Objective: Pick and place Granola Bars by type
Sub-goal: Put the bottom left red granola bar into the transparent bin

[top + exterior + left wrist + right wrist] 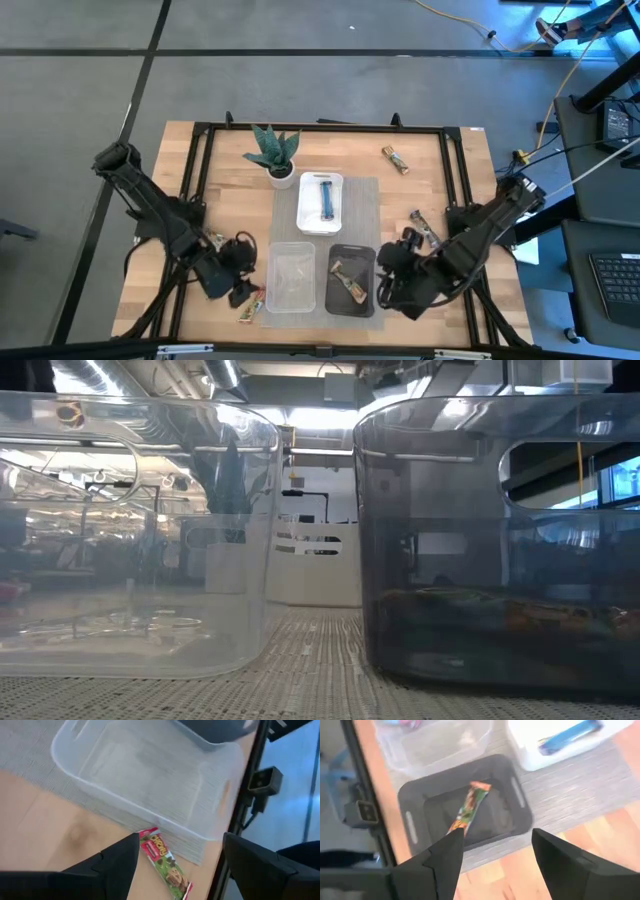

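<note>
Wooden table (430,180), both hands open: left hand (180,857), right hand (497,851), bar (165,862) half-hidden

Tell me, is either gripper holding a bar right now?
No. The left gripper is open above a green-and-red bar on the table. The right gripper is open over the black tray, holding nothing.

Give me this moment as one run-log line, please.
left gripper: open over green bar beside clear tray | right gripper: open above black tray | white tray: blue bar
</note>
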`<state>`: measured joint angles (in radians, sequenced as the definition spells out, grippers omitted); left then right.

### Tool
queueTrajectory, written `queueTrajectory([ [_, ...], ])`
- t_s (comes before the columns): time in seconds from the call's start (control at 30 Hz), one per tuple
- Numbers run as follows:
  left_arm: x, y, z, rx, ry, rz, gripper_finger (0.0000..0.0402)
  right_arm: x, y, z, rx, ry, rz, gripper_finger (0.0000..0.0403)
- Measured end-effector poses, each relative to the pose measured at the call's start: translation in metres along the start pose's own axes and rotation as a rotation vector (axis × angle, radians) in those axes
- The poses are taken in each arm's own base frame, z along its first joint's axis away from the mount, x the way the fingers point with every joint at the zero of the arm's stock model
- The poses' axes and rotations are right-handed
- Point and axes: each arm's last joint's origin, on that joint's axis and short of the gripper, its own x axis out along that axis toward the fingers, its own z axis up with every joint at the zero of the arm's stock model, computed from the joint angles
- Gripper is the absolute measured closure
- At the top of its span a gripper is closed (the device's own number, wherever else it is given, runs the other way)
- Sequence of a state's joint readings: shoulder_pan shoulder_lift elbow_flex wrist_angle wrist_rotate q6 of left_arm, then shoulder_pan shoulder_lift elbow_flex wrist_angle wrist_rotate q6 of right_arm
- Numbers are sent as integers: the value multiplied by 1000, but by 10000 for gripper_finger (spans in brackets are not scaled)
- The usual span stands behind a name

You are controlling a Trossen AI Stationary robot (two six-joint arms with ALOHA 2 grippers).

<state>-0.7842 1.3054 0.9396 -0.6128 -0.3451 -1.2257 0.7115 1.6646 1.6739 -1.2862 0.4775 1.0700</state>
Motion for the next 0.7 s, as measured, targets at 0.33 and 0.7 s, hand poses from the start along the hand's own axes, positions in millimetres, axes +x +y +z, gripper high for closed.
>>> queueTrajectory([
  [0.33, 22, -38, -16, -37, 209, 317, 125, 1, -7, 0, 38, 1, -50, 166],
  [0.7, 72, -65, -55, -105, 295, 433, 125, 3, -9, 3, 45, 0, -56, 166],
])
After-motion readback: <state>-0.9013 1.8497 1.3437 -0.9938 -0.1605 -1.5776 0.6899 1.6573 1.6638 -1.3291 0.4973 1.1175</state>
